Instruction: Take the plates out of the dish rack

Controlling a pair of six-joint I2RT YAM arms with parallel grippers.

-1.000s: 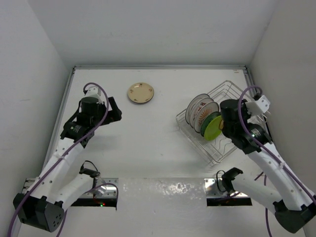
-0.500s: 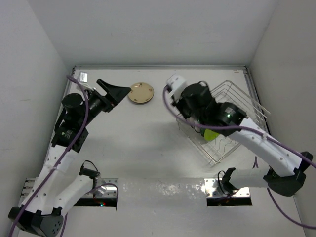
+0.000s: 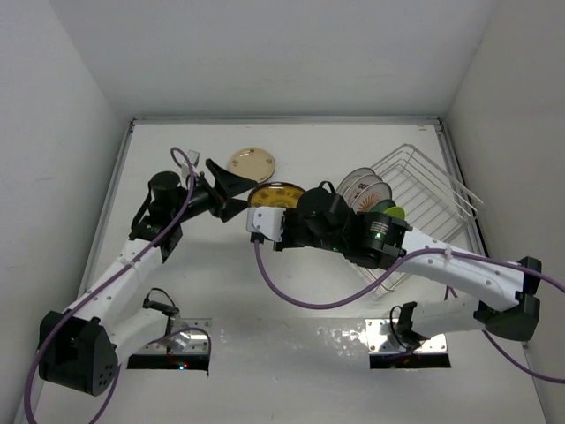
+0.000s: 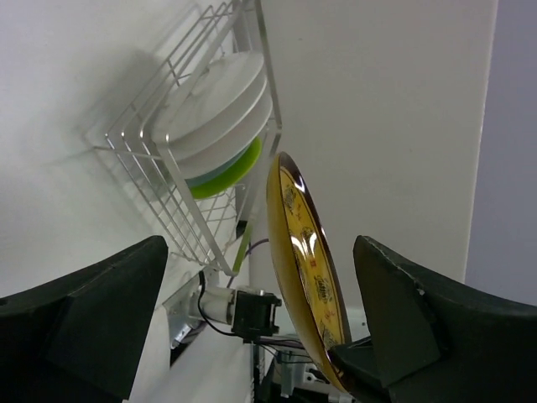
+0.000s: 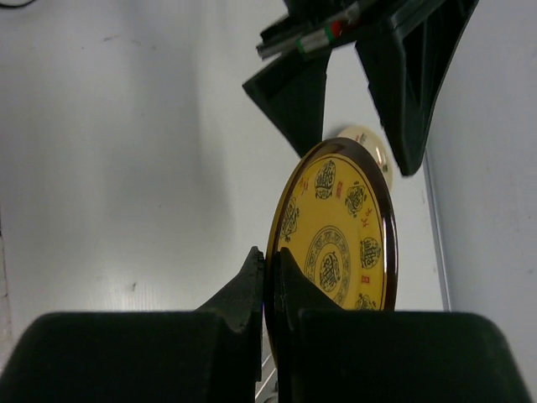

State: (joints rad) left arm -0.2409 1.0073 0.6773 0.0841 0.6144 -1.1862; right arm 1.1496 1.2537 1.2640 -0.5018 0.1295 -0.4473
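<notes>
My right gripper (image 5: 268, 285) is shut on the lower rim of a yellow plate (image 5: 344, 227) with a dark brown rim, and holds it on edge above the table. In the top view this plate (image 3: 275, 192) hangs left of the dish rack (image 3: 424, 177), with the right gripper (image 3: 279, 208) beneath it. My left gripper (image 3: 247, 196) is open, and its wide jaws straddle the plate's far rim (image 4: 306, 252) without touching it. The plate sits nearer the right finger (image 4: 428, 327). White plates (image 3: 357, 190) and a lime-green one (image 3: 388, 212) stand in the rack.
A small beige plate (image 3: 252, 165) lies flat on the table behind the left gripper. The wire rack (image 4: 168, 168) stands at the right, close to the side wall. White walls close the table in on three sides.
The right arm has swung left out of the rack, carrying the yellow plate. The left gripper has moved right until its jaws flank the plate's rim, and they have narrowed slightly.
</notes>
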